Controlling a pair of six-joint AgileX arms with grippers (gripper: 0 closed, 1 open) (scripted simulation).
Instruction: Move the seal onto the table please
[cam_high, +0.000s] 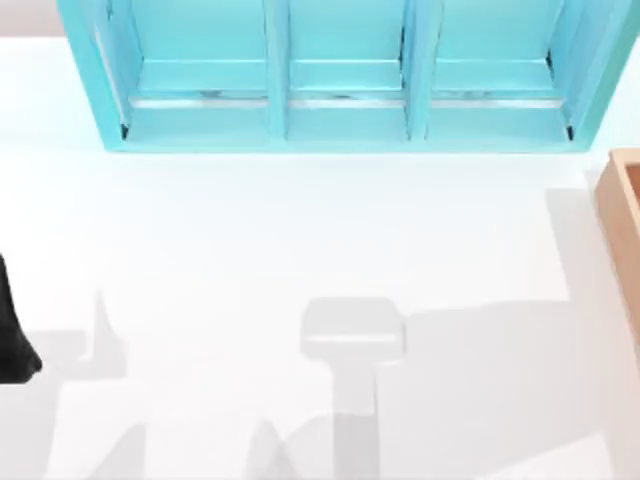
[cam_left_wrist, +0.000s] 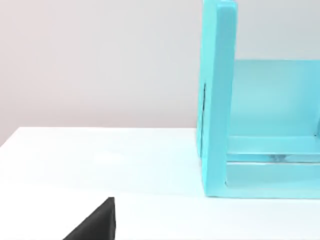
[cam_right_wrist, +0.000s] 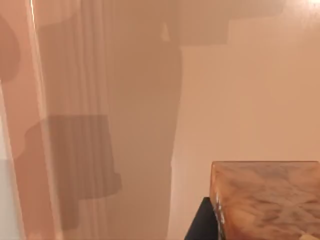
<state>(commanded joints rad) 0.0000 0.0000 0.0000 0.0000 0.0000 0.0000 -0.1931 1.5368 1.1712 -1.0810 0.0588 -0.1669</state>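
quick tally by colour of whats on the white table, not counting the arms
Light blue: 1, the shelf unit along the far edge of the table.
Tan wood: 1, the wooden box at the table's right edge.
Orange-brown: 0; a glossy block seen up close from the right wrist, likely the seal, is over the wooden box.
Total: 2

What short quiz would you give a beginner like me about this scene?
1. True or false: the light-blue shelf unit has three compartments side by side.
2. Multiple choice: in the top view, the wooden box stands at the table's A) left edge, B) right edge, C) middle.
3. Short answer: which orange-brown thing appears close up in the right wrist view?

Key: 1 true; 2 B; 3 the seal.
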